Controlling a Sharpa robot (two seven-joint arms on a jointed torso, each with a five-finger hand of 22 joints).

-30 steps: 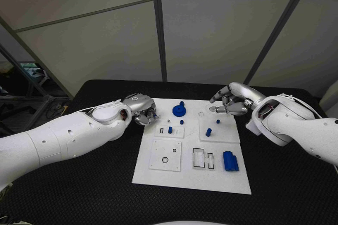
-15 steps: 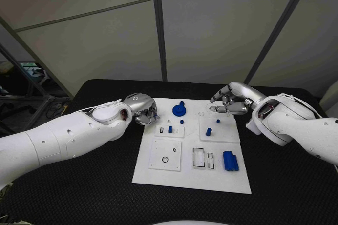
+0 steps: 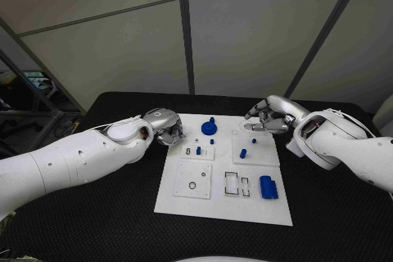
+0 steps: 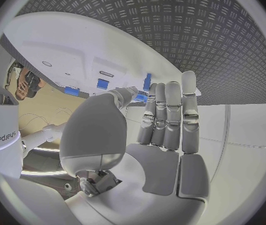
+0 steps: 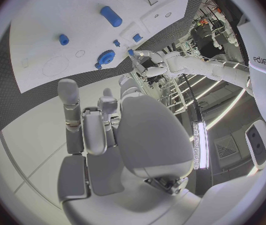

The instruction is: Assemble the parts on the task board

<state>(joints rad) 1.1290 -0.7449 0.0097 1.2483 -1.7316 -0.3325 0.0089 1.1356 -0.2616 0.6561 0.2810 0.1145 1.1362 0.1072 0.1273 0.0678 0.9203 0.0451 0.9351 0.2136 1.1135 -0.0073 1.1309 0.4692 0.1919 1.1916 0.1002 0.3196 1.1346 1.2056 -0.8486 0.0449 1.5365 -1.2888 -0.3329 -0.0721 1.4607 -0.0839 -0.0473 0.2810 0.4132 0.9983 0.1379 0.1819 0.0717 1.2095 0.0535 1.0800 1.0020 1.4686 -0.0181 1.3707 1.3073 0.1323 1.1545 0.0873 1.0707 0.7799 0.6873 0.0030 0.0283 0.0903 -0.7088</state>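
The white task board (image 3: 225,202) lies in the middle of the table. On it are a blue gear-like part (image 3: 209,127), several small blue pegs (image 3: 242,154) and a larger blue cylinder (image 3: 268,187) lying near the right edge. My left hand (image 3: 168,127) hovers at the board's far left corner, fingers straight and side by side (image 4: 167,120), holding a small blue part. My right hand (image 3: 266,119) hangs over the far right part of the board, fingers partly bent (image 5: 102,130), with nothing in them. The cylinder (image 5: 112,16) lies nearer than the right hand, the gear to the left of that hand.
Black table surface (image 3: 327,205) surrounds the board on all sides. Raised white sub-plates with empty cut-outs (image 3: 194,181) and slots (image 3: 237,184) sit on the board's near half. Grey wall panels stand behind the table.
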